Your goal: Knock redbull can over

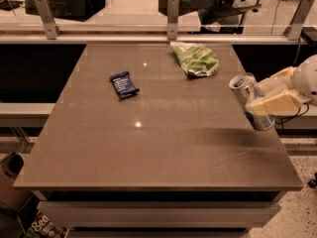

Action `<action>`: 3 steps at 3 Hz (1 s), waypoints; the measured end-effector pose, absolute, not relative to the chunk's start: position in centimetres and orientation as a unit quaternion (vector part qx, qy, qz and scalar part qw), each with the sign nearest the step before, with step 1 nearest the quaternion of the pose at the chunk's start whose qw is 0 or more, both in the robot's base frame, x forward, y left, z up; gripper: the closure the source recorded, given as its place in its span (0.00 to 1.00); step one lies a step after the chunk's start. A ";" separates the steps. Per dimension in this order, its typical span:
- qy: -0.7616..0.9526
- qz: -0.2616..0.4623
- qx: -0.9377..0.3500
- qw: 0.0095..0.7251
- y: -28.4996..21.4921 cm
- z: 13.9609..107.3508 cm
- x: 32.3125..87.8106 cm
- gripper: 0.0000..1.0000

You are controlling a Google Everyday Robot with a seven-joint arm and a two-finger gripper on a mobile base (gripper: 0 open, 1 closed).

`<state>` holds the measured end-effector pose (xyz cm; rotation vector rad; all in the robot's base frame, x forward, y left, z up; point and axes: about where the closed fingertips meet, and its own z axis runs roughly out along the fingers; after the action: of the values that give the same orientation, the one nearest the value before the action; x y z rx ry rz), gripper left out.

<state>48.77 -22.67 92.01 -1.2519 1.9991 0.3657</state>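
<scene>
The redbull can [243,89], slim and silver with blue panels, is at the right edge of the table [148,148]. It leans with its top toward the left and its base near the edge. My gripper [254,96] reaches in from the right and is shut on the can, with one beige finger [271,103] across its front and the other behind it.
A green chip bag [196,59] lies at the back right of the table. A small dark blue snack bar wrapper [123,84] lies left of centre. A glass barrier with metal posts [172,16] runs along the far edge. The floor drops away right of the table.
</scene>
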 end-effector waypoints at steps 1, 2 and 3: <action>0.798 0.109 -0.495 0.327 -22.6 91.0 48.8 1.00; 0.809 0.093 -0.499 0.296 -22.5 89.6 48.6 1.00; 0.813 0.088 -0.503 0.282 -22.1 88.0 48.3 1.00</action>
<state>48.34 -22.09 88.03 -1.3470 2.1769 0.2366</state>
